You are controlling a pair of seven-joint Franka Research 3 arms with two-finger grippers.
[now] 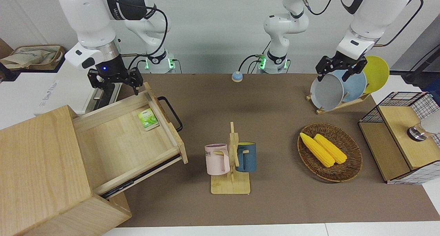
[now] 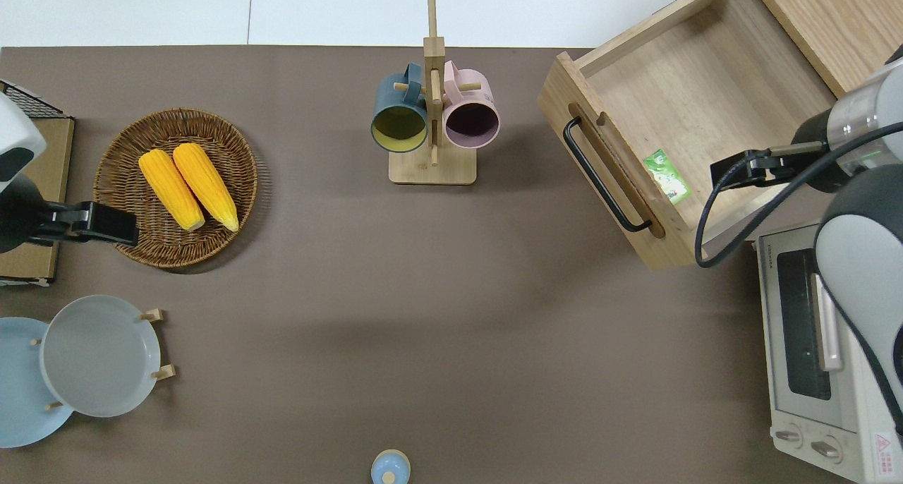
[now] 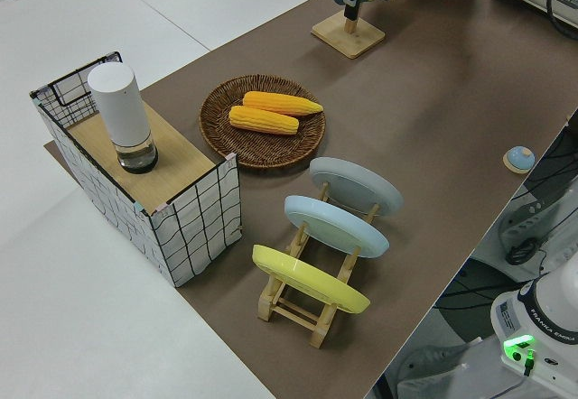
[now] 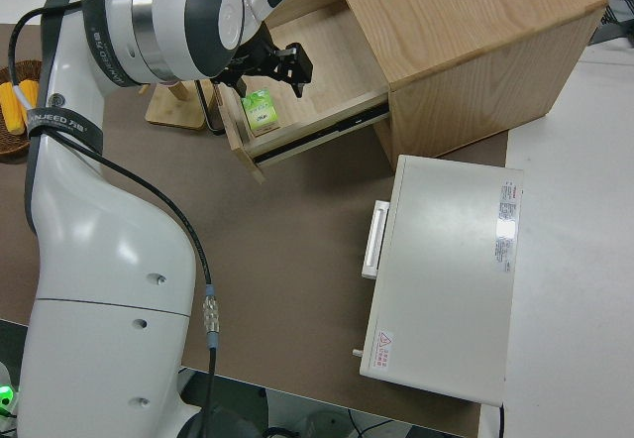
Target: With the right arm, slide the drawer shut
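The drawer (image 1: 120, 143) stands pulled far out of the big pale wooden box (image 1: 37, 160) at the right arm's end of the table. Its black loop handle (image 1: 171, 114) faces the table's middle. A small green packet (image 1: 148, 119) lies inside, near the front panel. My right gripper (image 1: 115, 80), with a blue wrist light, hangs open and empty over the drawer's wall nearest the robots. In the overhead view it (image 2: 741, 170) is over the drawer (image 2: 705, 96) beside the packet (image 2: 667, 177). The right side view shows it (image 4: 272, 66) above the packet (image 4: 261, 111). My left gripper (image 1: 340, 69) is parked, open.
A white toaster oven (image 2: 818, 350) stands beside the drawer, nearer the robots. A mug rack (image 1: 230, 160) with two mugs stands mid-table near the handle. A basket of corn (image 1: 330, 151), a plate rack (image 1: 343, 88) and a wire crate (image 1: 398, 139) are at the left arm's end.
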